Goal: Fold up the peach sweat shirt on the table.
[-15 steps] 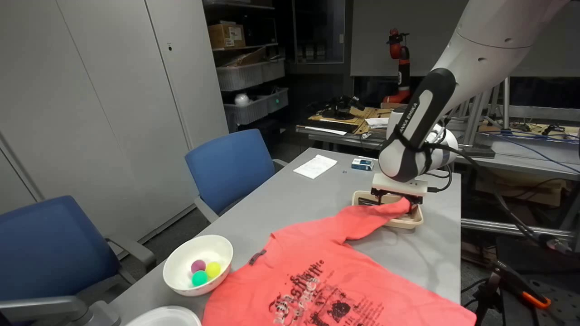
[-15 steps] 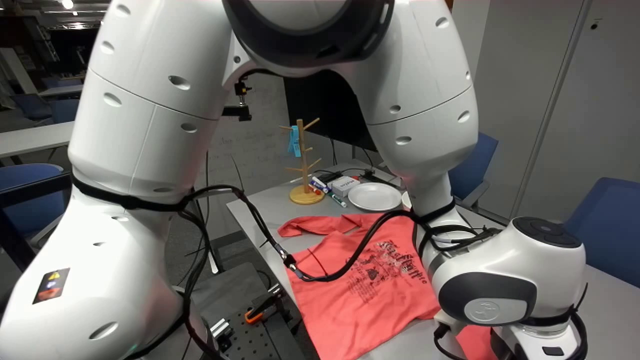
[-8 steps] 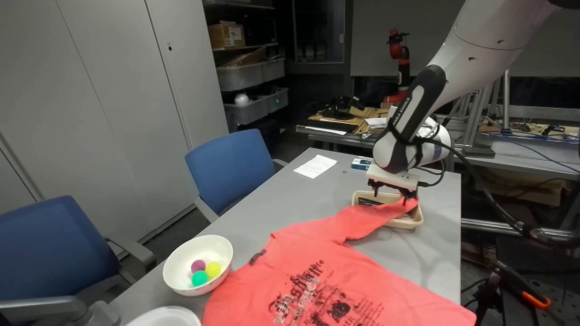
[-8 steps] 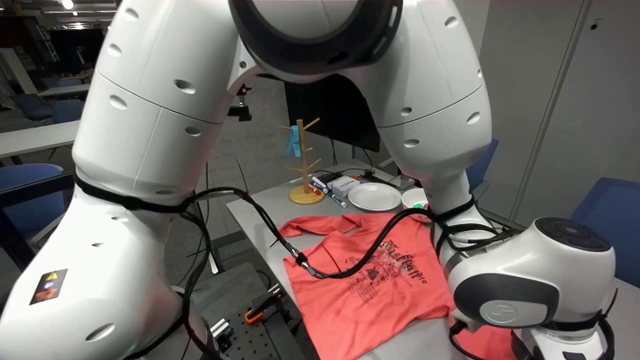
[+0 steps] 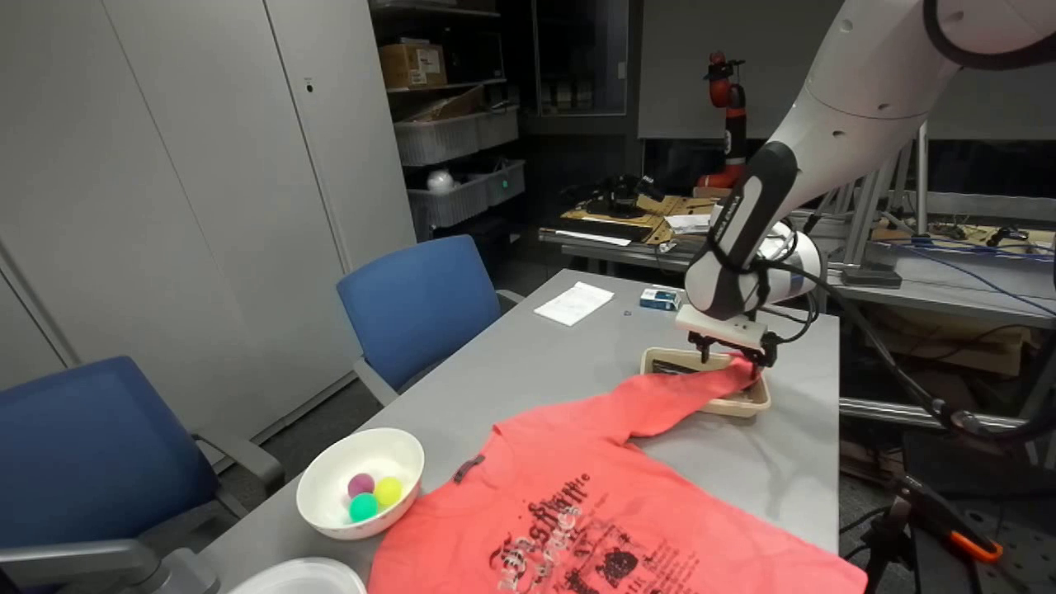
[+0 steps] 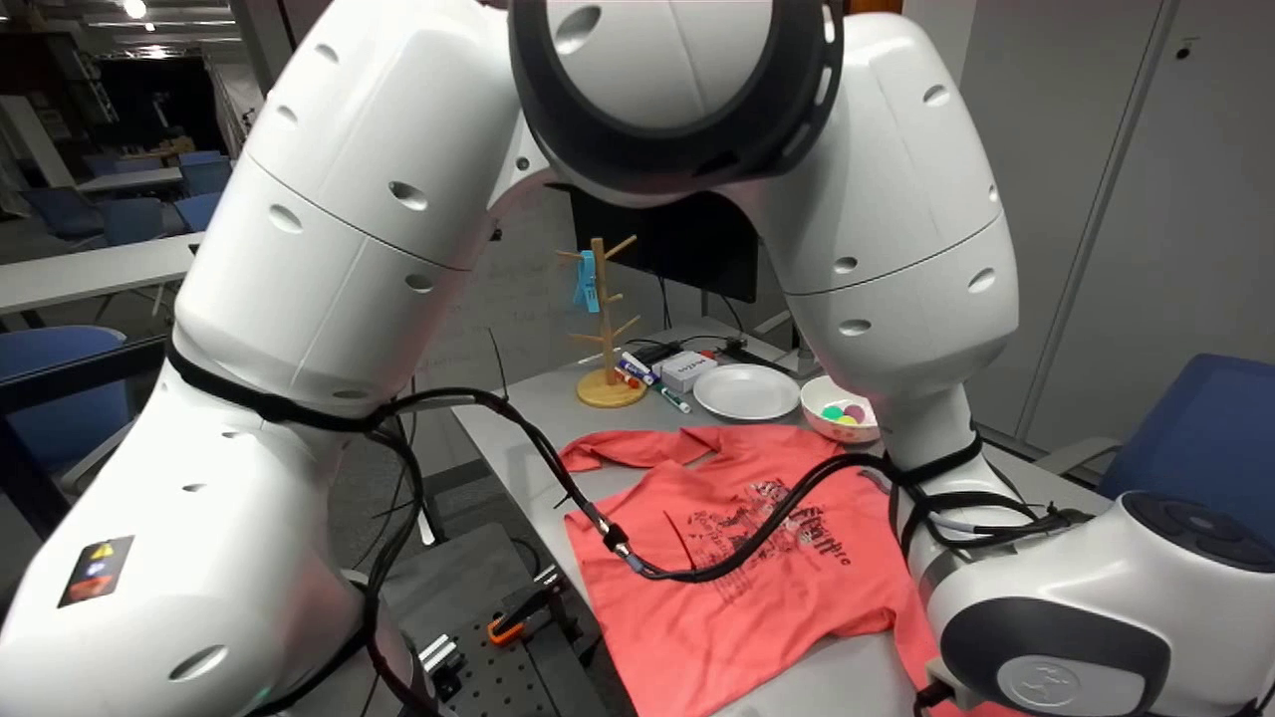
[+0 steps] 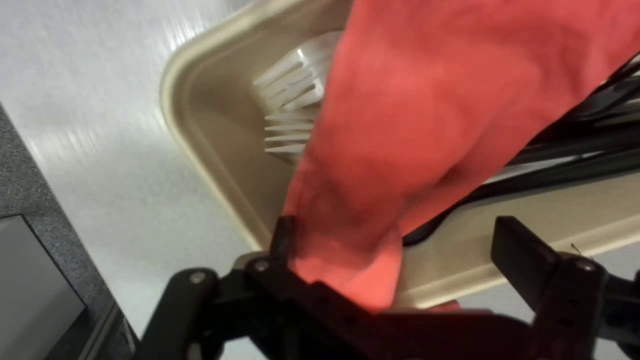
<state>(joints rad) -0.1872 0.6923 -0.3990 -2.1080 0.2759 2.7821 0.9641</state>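
Note:
The peach sweat shirt [image 5: 577, 495] lies spread on the light-grey table [image 5: 569, 355], lettering up, in both exterior views. One sleeve [image 7: 400, 125] reaches across a beige tray, its cuff bunched upward between my fingers. The far sleeve [image 6: 637, 448] lies out to the side. My gripper [image 7: 395, 227] is open and low over the tray, fingers wide apart. In the wrist view, the cuff is close against the left finger, and a gap separates it from the right finger. In an exterior view the gripper [image 5: 730, 365] stands over the sleeve's end. Part of the cuff is hidden behind the gripper.
The beige tray [image 5: 656, 356] holds forks and black utensils. A white bowl [image 5: 318, 495] with coloured balls stands beside the collar. A white plate [image 6: 747, 391], markers and a wooden stand [image 6: 603, 329] are at the far end. Paper [image 5: 575, 304] and a small box [image 5: 660, 299] lie beyond the tray.
My gripper rose a little off the sleeve's end, then moved back down and to the side over it. The sleeve's end shifted slightly. The rest of the shirt has not moved.

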